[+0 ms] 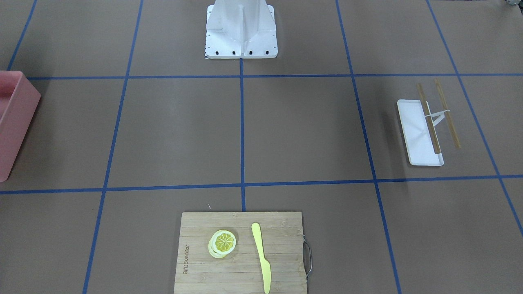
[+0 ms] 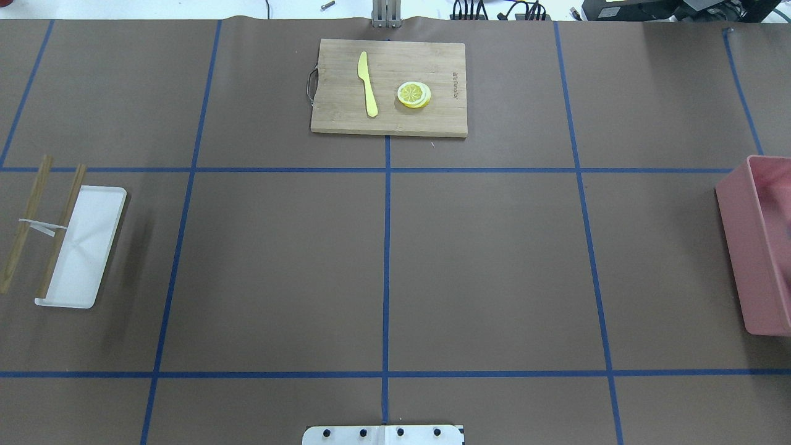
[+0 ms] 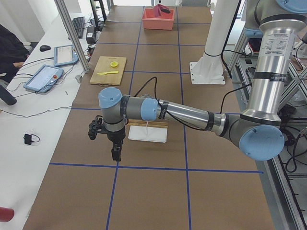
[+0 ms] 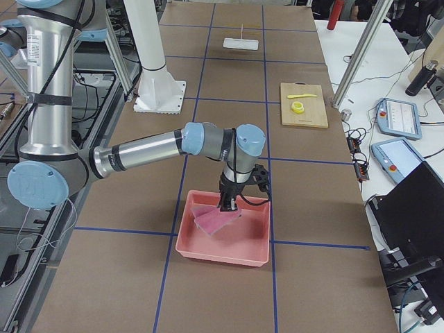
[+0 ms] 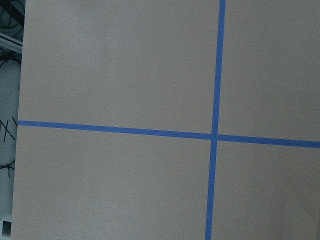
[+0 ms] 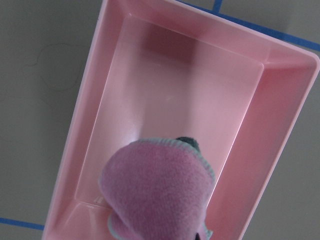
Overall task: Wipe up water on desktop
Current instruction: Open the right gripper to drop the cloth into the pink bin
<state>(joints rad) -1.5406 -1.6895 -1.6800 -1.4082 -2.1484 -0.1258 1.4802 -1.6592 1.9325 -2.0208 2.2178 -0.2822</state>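
Note:
The desktop (image 2: 494, 259) is a matte brown surface with a grid of blue tape lines; I see no water on it. My right gripper (image 4: 229, 202) is shut on a pink cloth (image 6: 157, 192), which it holds just above a pink bin (image 6: 280, 125). The cloth hangs into the bin (image 4: 222, 243) and hides most of the fingers; one dark fingertip (image 6: 189, 142) shows. My left gripper (image 3: 114, 152) hovers over the desktop beside a white tray (image 3: 147, 133). I cannot tell whether it is open or shut. The left wrist view shows only bare desktop (image 5: 115, 65).
A bamboo cutting board (image 2: 389, 117) at the far middle bears a yellow knife (image 2: 368, 83) and lemon slices (image 2: 414, 94). The white tray (image 2: 93, 247) with chopsticks (image 2: 59, 228) lies on the left. The pink bin (image 2: 757, 247) stands at the right edge. The robot base (image 1: 241, 28) is at the middle of the near edge.

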